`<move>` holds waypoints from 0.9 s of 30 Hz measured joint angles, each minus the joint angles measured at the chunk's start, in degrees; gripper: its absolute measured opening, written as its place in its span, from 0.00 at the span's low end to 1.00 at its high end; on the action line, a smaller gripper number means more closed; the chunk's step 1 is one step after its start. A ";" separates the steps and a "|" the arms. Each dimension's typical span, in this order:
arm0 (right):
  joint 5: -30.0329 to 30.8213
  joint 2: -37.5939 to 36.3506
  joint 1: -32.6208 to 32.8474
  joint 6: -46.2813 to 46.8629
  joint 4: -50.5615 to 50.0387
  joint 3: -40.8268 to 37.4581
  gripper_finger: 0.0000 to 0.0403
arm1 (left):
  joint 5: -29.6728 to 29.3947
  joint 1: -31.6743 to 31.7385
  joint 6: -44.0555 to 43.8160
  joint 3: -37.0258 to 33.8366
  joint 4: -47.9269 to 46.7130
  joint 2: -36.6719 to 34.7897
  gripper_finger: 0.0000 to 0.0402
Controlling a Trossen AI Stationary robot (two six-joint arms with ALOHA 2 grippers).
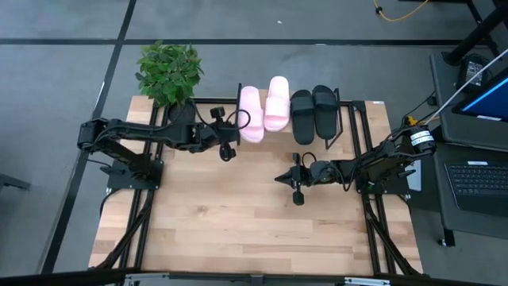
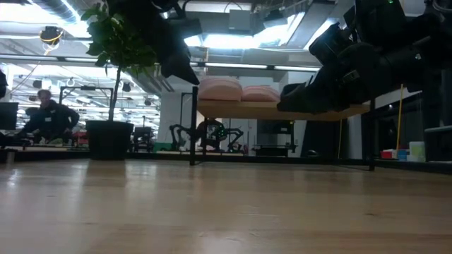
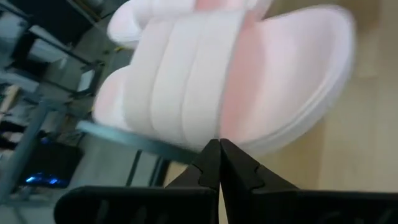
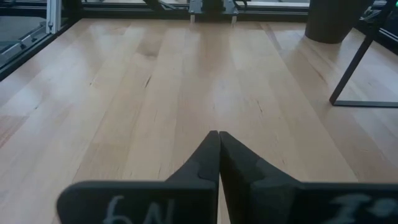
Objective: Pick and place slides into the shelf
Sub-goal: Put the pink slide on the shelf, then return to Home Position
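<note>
High view: potted plant (image 1: 170, 73) beside shelf (image 1: 349, 119), 4 slides (image 1: 278, 103) aboard.

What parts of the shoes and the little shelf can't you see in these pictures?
- Black slides, low view: mostly hidden behind a dark arm.
- Pink slides, left wrist view: blurred, the far one cut off by the edge.
- Shelf, high view: its wood top is covered by the slides.
- Shelf, right wrist view: only a leg shows.

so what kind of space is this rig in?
Looks like a robotics lab or open workshop: a laptop on a bench beside the table, a person at a workstation behind it, exposed ceiling ducts and strip lights.
</note>
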 joint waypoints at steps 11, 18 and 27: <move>0.00 0.00 0.01 0.09 0.00 0.00 0.02 | 1.27 -0.04 0.15 0.00 0.28 0.00 0.00; 0.02 0.00 0.00 0.03 0.00 0.00 0.02 | -3.71 -0.97 0.11 0.04 1.82 -2.77 0.00; -3.68 -2.26 -0.15 -1.76 1.72 1.14 0.02 | 2.21 -7.42 0.02 0.04 1.70 -12.82 0.00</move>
